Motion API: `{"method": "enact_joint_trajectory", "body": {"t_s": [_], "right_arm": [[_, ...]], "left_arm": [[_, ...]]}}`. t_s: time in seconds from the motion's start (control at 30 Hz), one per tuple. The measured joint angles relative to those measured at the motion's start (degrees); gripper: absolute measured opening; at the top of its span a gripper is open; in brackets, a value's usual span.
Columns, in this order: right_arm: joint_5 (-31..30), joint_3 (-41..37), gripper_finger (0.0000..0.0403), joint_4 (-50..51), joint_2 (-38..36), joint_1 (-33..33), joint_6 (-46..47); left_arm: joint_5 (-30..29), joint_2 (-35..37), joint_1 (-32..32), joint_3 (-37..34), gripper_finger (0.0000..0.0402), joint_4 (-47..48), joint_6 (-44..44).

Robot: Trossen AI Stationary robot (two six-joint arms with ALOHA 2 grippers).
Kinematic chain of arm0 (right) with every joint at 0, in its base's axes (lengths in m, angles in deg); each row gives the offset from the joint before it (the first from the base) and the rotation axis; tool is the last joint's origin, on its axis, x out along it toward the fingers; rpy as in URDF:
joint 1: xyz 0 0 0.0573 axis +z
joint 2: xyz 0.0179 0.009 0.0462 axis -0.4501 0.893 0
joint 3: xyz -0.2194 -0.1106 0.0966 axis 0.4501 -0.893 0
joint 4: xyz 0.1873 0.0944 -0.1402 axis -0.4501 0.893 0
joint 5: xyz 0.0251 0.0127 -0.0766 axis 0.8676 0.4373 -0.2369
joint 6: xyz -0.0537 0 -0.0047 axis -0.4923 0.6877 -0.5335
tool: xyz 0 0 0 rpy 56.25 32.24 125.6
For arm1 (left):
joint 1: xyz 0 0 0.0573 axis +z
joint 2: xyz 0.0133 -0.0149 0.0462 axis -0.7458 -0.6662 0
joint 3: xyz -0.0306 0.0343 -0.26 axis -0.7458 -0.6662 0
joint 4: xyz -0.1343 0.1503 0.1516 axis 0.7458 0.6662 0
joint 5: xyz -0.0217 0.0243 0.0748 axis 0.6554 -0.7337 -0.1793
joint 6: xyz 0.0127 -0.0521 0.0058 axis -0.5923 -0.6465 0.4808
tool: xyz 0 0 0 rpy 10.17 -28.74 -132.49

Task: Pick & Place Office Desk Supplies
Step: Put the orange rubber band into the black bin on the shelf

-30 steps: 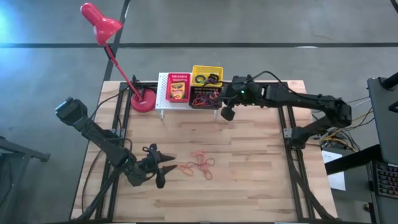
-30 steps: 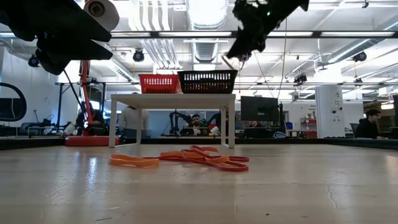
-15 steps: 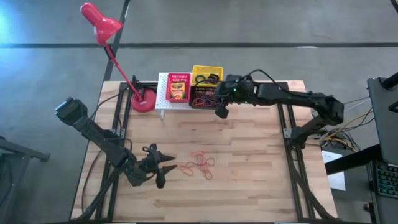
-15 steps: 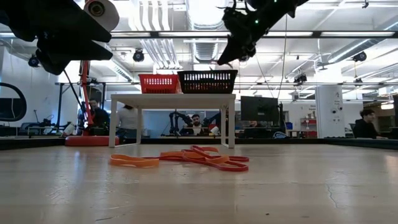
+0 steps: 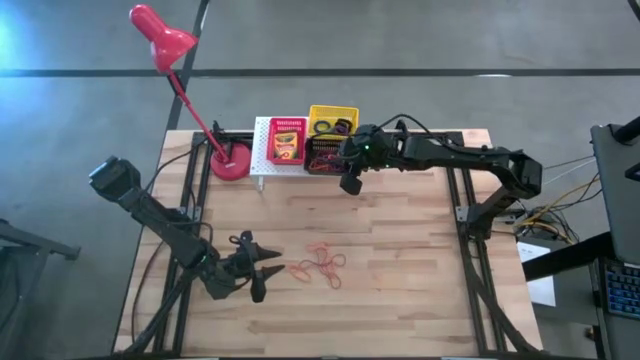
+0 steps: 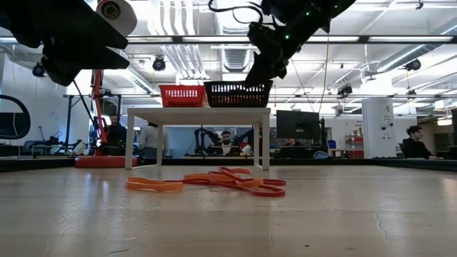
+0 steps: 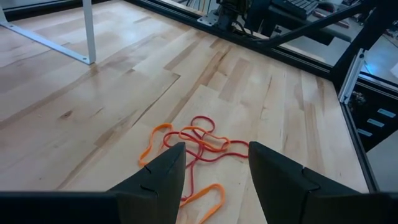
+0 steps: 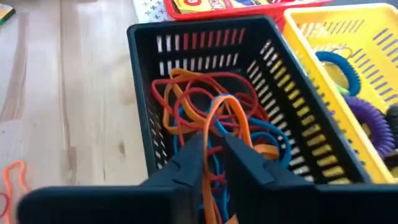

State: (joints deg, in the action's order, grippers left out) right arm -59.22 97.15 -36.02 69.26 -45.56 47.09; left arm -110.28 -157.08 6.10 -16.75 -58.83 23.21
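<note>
right gripper (image 5: 349,182) moved left, over black basket (image 5: 329,157)

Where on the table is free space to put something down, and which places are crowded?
Bare wood lies between the white rack and the loose rubber bands, and right of those bands. It is crowded at the rack, where the right pincer holds a band over the black basket, and near the left pincer.
</note>
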Motion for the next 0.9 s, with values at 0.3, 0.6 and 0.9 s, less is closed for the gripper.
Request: {"method": "enact_joint_trajectory", "body": {"t_s": [0.3,0.6,0.9], "right_arm": [[-0.4,1.4,0.0168,0.5,-4.0,0.4,-1.3],[-0.5,-5.1,0.0176,-0.1,-13.6,11.9,0.9],[-12.5,-23.8,0.0156,-13.1,-18.7,34.6,10.8]], "left_arm": [[0.0,0.0,0.5,0.0,0.0181,0.0,0.0],[3.8,0.0,2.9,0.2,0.0181,-0.2,3.3],[22.5,-3.7,9.4,6.7,0.0181,8.1,12.2]]}}
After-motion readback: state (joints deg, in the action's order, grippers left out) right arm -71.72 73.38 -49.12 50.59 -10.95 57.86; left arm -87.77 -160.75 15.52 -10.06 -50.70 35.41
